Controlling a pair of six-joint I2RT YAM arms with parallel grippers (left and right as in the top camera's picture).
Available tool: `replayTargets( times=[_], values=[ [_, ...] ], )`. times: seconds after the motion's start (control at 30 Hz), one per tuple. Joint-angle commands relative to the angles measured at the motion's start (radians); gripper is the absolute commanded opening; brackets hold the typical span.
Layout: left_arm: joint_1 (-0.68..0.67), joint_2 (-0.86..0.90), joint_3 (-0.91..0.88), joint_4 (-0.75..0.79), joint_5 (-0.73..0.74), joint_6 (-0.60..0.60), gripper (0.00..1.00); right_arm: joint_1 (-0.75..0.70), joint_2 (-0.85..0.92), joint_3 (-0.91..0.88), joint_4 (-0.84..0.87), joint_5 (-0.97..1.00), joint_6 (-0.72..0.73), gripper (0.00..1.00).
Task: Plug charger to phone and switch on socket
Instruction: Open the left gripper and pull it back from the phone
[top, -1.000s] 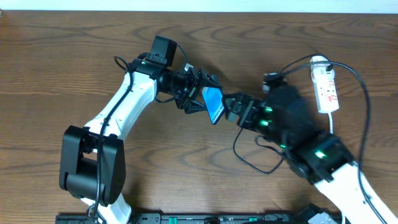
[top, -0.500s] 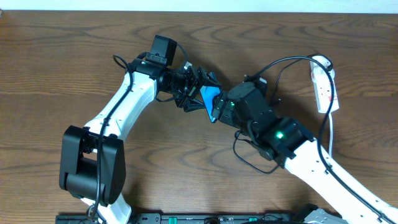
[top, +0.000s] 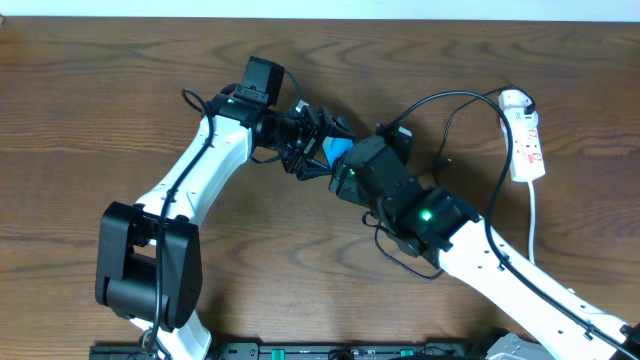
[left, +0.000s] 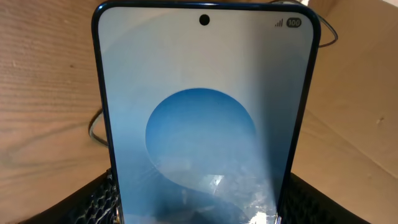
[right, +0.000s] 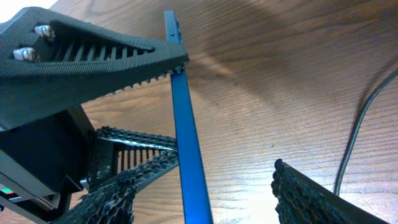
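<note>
Dark wood-grain worktop (top: 90, 90) fills your overhead view, with a pale strip along its far edge. Above the middle, the left jaws pinch the phone (top: 338, 148) by its sides, tilted, screen lit blue. The right jaws stand spread on either side of the phone's thin edge, one finger close to it, the other apart. The socket (top: 527, 135) lies far right, its white cord (top: 533, 215) trailing toward you. The charger (top: 450, 97) arcs from the socket's far end and loops under the right arm (top: 480, 245); its plug tip is hidden from you. The left wrist view cuts off the phone's lower end, and the socket's red switch marks are too small to read.
</note>
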Motion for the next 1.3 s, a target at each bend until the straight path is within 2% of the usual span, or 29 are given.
replayTargets(
  times=[0.0,0.33,0.93,1.27],
  values=[
    [0.0,-0.019,0.006,0.006,0.05,-0.023,0.64,0.018,0.0,0.01,0.0,0.065,0.009,0.68],
    [0.0,-0.019,0.006,0.005,0.057,-0.023,0.64,0.031,0.002,0.01,0.007,0.066,0.01,0.47],
    [0.0,-0.019,0.006,0.005,0.089,-0.023,0.64,0.032,0.037,0.01,0.02,0.06,0.009,0.38],
    [0.0,-0.019,0.006,0.005,0.101,-0.023,0.64,0.032,0.049,0.01,0.042,0.06,0.009,0.25]
  ],
)
